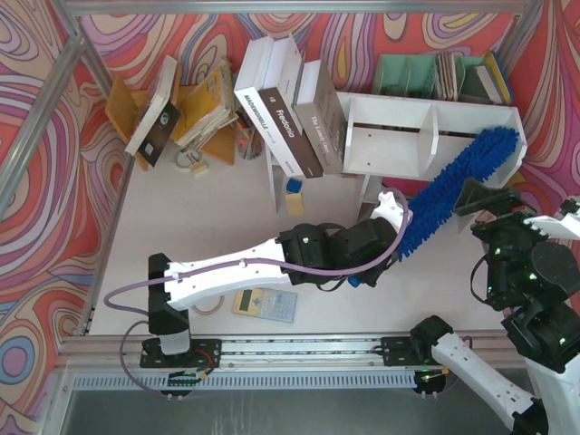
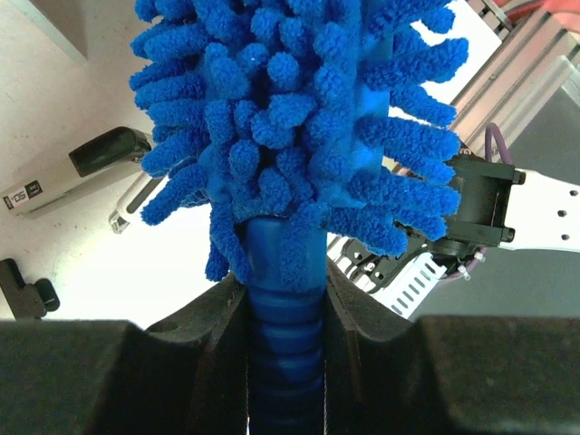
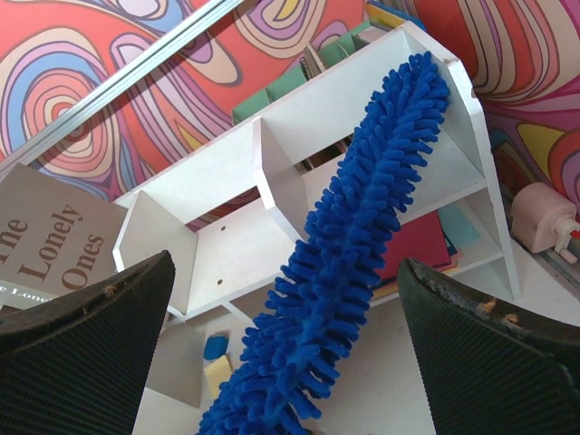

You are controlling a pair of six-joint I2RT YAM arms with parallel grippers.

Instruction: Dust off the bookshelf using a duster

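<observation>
Duster prob. light, head soft & floppy, so hold by stiff handle: left gripper clamped there. Head lies across right compt. of bookshelf. Right gripper jaws wide, empty.

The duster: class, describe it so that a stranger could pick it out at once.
Find the white bookshelf far right on the table. The duster slants from its right end down to the left gripper, which clamps it. Unlike the stiff books nearby, it is fluffy and bright blue.

duster handle cropped (bottom edge), bookshelf part-covered
</observation>
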